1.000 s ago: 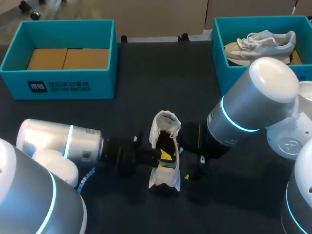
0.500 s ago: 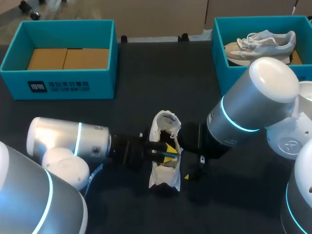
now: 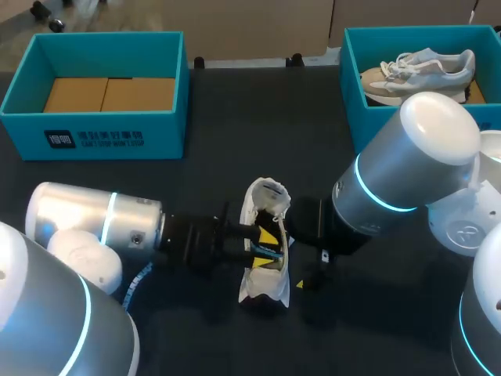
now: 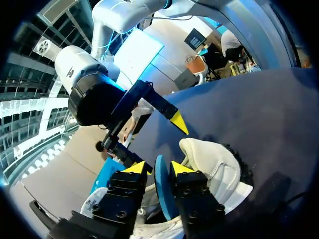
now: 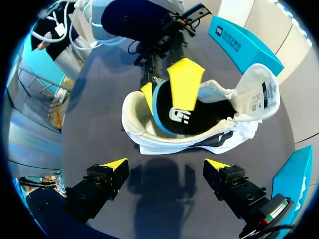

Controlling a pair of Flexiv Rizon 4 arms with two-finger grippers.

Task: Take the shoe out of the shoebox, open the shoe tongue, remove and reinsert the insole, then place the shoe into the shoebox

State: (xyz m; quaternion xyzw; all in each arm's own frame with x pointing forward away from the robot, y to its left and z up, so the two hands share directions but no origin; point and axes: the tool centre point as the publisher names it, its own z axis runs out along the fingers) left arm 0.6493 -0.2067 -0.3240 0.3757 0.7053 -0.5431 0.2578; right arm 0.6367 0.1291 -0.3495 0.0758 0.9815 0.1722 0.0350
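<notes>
While the left gripper point(image 4: 158, 168) point(image 5: 167, 89) reaches into the white low-top sneaker point(image 3: 264, 243) point(image 5: 199, 134) from the table's left side, its two yellow tips are clamped on the black foam insole with a blue edge point(image 4: 160, 186) point(image 5: 172, 122), one tip on each face. The insole stands on edge in the shoe's opening, partly lifted out, with its lower part inside the shoe.

Shoe position: on the dark table point(image 3: 235, 117), near the middle, lying lengthwise front to far.

Shoe appearance: white upper, dark lining. The tongue point(image 5: 261, 94) is folded out and away from the opening, with a printed label on its inner face. Laces are loose along the side. Whether the sole sits flat cannot be told.

The right gripper point(image 5: 166, 164) sits just beside the shoe on its right side. Its fingers are spread wide, holding nothing, with bare table between the tips. It does not touch the shoe.

One teal cardboard shoebox point(image 3: 102, 125) sits at the far left corner with brown card inserts point(image 3: 109, 94) inside. A second teal shoebox point(image 3: 352, 78) at the far right corner holds a pale grey sneaker point(image 3: 423, 66), partly hidden by the right arm point(image 3: 407, 172).
</notes>
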